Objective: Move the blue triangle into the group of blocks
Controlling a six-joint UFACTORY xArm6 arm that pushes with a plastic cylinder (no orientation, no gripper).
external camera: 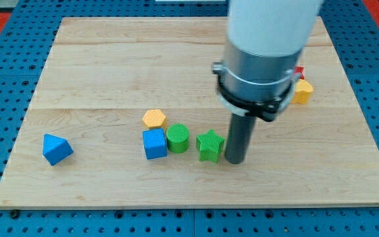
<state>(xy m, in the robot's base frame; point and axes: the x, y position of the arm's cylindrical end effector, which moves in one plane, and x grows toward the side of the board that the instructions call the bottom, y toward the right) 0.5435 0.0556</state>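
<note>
No pincer on this rig, so nothing to call spread or pinched; just the rod. My tip (pixel 234 160) sits on the desk (pixel 97 66), just beside the green star (pixel 210 145), at its 3 o'clock.

Blue triangle (pixel 57 149) is alone, well apart at the group's 9 o'clock. Group: blue cube (pixel 154 143) touching green cylinder (pixel 177 138), orange hexagon (pixel 154 118) at the cube's 12, star at the cylinder's 3.

I'm on the wrong side. My plan: skirt the group via the 6 o'clock edge without clipping the star, land at the triangle's 9, then push straight toward 3. Keep contact centred; I expect an off-centre push to spin it away.

Yellow block (pixel 303 91) and a red block (pixel 299 70), half hidden behind my arm, sit at 2 o'clock. The desk is pale wood planks on blue pegboard (pixel 5 85).
</note>
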